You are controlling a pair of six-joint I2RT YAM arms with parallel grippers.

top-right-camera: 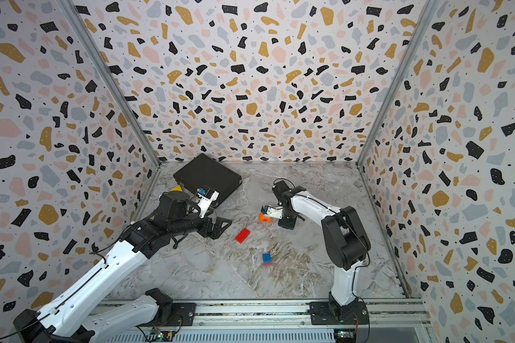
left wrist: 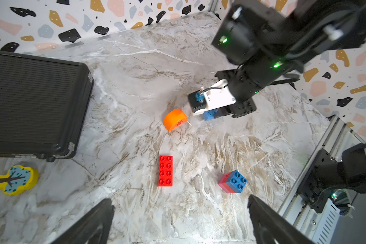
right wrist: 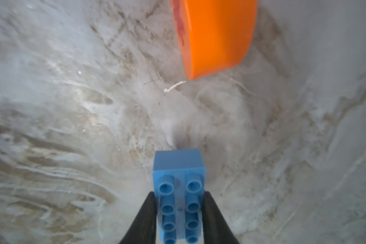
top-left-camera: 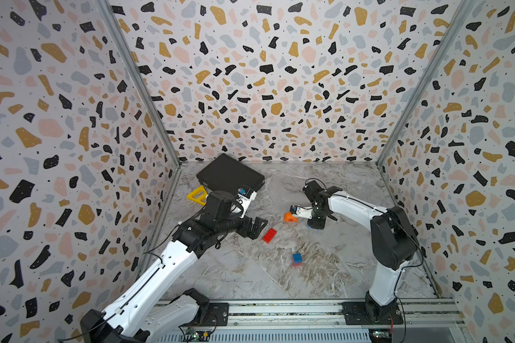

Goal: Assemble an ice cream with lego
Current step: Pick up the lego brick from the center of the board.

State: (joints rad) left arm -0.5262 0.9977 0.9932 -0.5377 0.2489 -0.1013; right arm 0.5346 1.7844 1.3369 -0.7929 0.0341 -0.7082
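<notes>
Two claws, two different states. The right claw point(right wrist: 179, 195) is clamped across the narrow width of the long light-blue brick point(right wrist: 179, 166). The studs face the wrist camera and one end juts past the fingertips. This hold probably leaves the studded face and the underside free for pressing onto another piece. Whether the brick is off the tabletop point(left wrist: 135, 84) I cannot tell. Just ahead of that claw lies the orange dome point(right wrist: 213, 38), apart from the brick. The left claw point(left wrist: 180, 200) hangs spread wide and empty. The long red brick point(left wrist: 165, 170) lies ahead of it, and the small blue, red and pink stack point(left wrist: 232, 182) sits off to one side. No ice cream exists yet: the lego is in four separate lots.
</notes>
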